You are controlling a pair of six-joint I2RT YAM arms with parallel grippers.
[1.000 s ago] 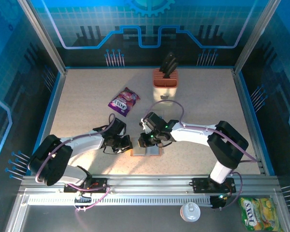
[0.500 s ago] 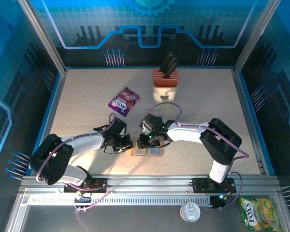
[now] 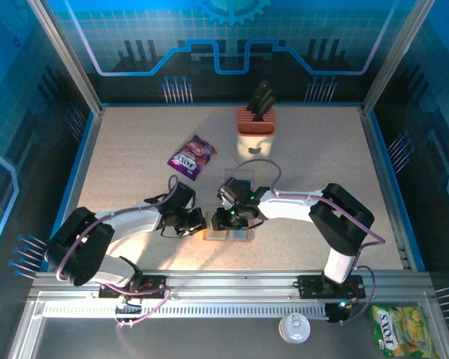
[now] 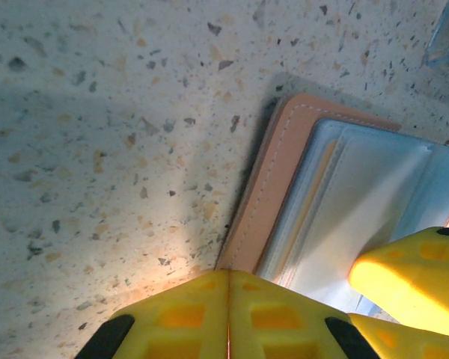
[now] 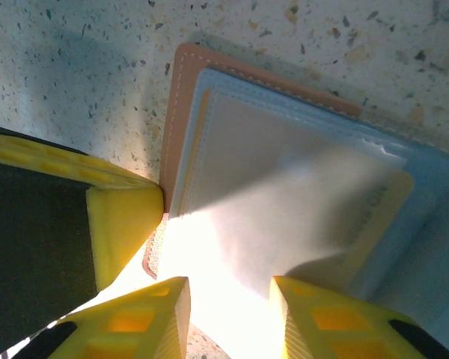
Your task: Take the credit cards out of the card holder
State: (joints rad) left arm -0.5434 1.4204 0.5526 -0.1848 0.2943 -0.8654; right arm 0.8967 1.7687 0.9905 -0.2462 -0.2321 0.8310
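Note:
The card holder (image 3: 229,233) lies open and flat on the table, brown rim around grey-blue pockets (image 4: 359,194). The credit cards sit in its pockets; a tan-orange card edge (image 4: 315,196) peeks out along the left pocket, and another pale yellow edge (image 5: 391,212) shows at the right. My left gripper (image 4: 228,272) is shut, its joined tips resting on the holder's brown left rim (image 4: 266,202). My right gripper (image 5: 228,290) hovers over the near part of the holder, jaws open, with the glare-lit pocket face (image 5: 284,202) between them. The left gripper's finger (image 5: 123,224) is beside it.
A purple snack packet (image 3: 191,157) lies at the back left. A cream-and-orange knife block (image 3: 255,120) stands at the back centre. A clear plastic sleeve (image 3: 242,182) lies just behind the right gripper. Both arms crowd the front centre of the speckled table (image 3: 322,149).
The right arm's elbow has swung left and its gripper has settled slightly lower over the holder. The left arm and the holder have stayed in place.

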